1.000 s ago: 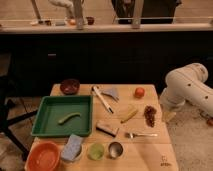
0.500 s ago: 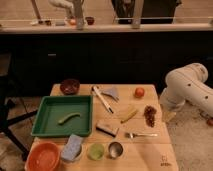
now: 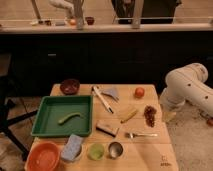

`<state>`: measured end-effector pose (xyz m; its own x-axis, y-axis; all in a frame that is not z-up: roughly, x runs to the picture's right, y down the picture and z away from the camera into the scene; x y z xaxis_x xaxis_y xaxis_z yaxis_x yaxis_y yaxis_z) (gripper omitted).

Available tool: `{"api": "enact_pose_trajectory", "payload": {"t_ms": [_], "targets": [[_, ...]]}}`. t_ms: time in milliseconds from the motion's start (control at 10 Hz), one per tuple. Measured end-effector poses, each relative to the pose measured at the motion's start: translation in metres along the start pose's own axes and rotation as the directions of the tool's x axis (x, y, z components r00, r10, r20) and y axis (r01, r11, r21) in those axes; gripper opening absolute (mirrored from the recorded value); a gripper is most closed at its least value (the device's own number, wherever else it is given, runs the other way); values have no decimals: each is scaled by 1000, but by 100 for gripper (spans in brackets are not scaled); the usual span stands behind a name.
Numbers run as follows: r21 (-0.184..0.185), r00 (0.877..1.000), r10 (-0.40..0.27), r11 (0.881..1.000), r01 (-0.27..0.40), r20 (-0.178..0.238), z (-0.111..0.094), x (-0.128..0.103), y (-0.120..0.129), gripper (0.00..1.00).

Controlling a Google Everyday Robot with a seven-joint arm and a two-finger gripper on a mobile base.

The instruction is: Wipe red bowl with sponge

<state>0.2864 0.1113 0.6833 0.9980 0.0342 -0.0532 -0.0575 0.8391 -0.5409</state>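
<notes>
A red-orange bowl (image 3: 44, 156) sits at the table's front left corner. A blue sponge (image 3: 72, 147) lies right beside it, resting on a small dish. A darker red bowl (image 3: 69, 86) stands at the back left of the table. My white arm (image 3: 189, 87) hangs off the table's right side, and its gripper (image 3: 168, 115) is well above the table beside the right edge, far from the sponge and both bowls. It holds nothing that I can see.
A green tray (image 3: 50, 131) holds a green vegetable (image 3: 68, 118). On the wooden table also lie a white-handled utensil (image 3: 102, 98), a grey cloth (image 3: 111, 92), a tomato (image 3: 139, 92), a yellow item (image 3: 128, 115), grapes (image 3: 150, 115), a fork (image 3: 140, 134), a green cup (image 3: 96, 151) and a metal cup (image 3: 115, 149).
</notes>
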Motion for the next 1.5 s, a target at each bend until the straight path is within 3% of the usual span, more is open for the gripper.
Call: {"api": "enact_pose_trajectory", "payload": {"t_ms": [800, 1000, 1100, 1300, 1500], "targets": [[6, 1000, -3, 1000, 3, 2, -1, -1, 0, 62], [28, 995, -101, 994, 101, 8, -6, -12, 10, 62], [40, 985, -172, 984, 172, 8, -9, -26, 15, 62], [58, 947, -321, 946, 319, 22, -16, -69, 27, 62], [74, 891, -454, 889, 451, 23, -23, -108, 40, 62]]}}
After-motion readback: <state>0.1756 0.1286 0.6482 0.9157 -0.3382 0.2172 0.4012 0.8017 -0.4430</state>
